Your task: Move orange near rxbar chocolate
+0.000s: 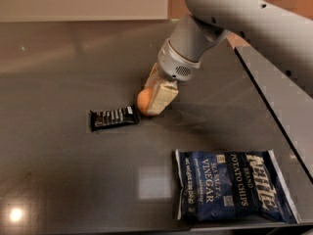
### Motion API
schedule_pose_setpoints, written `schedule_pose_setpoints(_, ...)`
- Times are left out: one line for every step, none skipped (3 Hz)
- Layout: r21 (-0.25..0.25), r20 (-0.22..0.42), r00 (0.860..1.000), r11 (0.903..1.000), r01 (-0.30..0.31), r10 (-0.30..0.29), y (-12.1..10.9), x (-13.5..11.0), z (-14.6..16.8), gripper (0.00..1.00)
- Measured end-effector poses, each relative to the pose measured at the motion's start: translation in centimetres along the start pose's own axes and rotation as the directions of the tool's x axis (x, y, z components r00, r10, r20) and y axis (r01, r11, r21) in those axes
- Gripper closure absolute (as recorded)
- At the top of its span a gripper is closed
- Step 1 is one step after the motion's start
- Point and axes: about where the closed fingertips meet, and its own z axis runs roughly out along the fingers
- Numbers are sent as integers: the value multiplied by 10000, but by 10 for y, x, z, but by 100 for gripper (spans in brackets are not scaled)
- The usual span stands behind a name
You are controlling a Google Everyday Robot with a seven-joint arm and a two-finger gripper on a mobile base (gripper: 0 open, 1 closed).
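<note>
Gripper (153, 103) around half-hidden orange (142, 102)

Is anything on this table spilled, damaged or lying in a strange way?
Nothing stands out. The tool is releasing the orange low, close beside the rxbar chocolate, which lies flat and whole. The chip bag lies flat too, nothing spilled.

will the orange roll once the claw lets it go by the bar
Probably: the orange is round and the table looks smooth and glossy, so it may roll if released with any sideways motion. It looks fully round in the claw, opening around it just beside the bar, so it is likely firm, not squashy.
</note>
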Motion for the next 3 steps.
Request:
schedule_pose_setpoints(-57, 5, 10000, 10000, 23, -23, -4, 3, 8, 60)
schedule_pose_setpoints(-150, 48, 10000, 9999, -43, 44, -8, 10, 15, 36)
schedule_pose_setpoints(-158, 49, 10000, 9999, -42, 43, -8, 10, 14, 12)
